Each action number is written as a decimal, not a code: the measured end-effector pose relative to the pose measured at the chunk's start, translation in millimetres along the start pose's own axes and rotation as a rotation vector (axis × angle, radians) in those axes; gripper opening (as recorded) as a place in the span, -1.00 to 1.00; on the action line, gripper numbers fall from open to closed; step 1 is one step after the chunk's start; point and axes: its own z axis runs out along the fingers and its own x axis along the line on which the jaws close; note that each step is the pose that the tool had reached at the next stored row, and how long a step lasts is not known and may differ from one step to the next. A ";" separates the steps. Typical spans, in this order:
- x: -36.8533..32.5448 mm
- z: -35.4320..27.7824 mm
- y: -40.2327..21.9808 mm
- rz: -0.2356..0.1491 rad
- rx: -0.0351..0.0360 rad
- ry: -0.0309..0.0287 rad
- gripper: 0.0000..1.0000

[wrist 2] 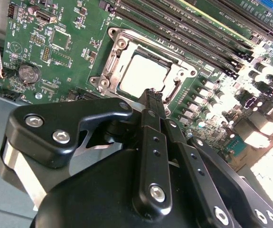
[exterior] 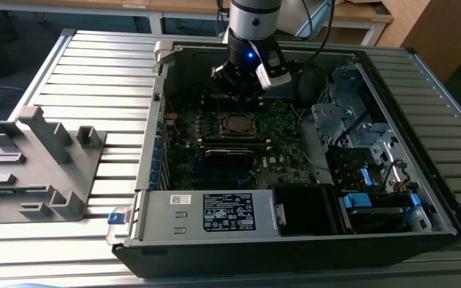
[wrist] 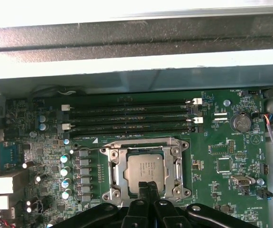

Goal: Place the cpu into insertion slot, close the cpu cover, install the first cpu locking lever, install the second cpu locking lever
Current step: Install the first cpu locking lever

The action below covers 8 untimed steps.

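Clearly, cpu (wrist: pixel 145 167) within cpu cover (wrist: pixel 145 144).

A robotics lab or workshop: a silver slatted aluminium bench (exterior: pixel 94 78) carries an opened black desktop computer tower (exterior: pixel 214 264) and a grey moulded plastic fixture (exterior: pixel 38 162). Light wooden desks (exterior: pixel 182 7) stand beyond its far edge.

- The motherboard (wrist: pixel 221 142) is being shown in deep green, speckled with small silver and black parts.
- The cpu (wrist: pixel 145 170) is being shown in dull grey-brown in the first wrist view, and paler in the second wrist view.
- The cpu cover (wrist: pixel 143 141) is being shown in silver.
- The gripper (wrist: pixel 148 186) is being shown in black, with silver screws.
- The computer case (exterior: pixel 295 258) is being shown in black, with a white label (exterior: pixel 228 219).
- The table (exterior: pixel 94 78) is being shown in pale grey, striped with parallel ribs.
- The arm (exterior: pixel 254 18) is being shown in silver-grey, with one blue light (exterior: pixel 250 56).
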 end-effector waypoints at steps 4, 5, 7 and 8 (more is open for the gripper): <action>0.0 -0.1 0.0 0.000 0.0000 0.0000 -0.80; 0.0 -0.2 0.0 0.000 0.0001 0.0000 -0.80; 0.0 -2.6 0.0 0.000 0.0000 0.0000 -0.80; 0.0 -2.8 0.0 0.000 0.0001 0.0001 -0.80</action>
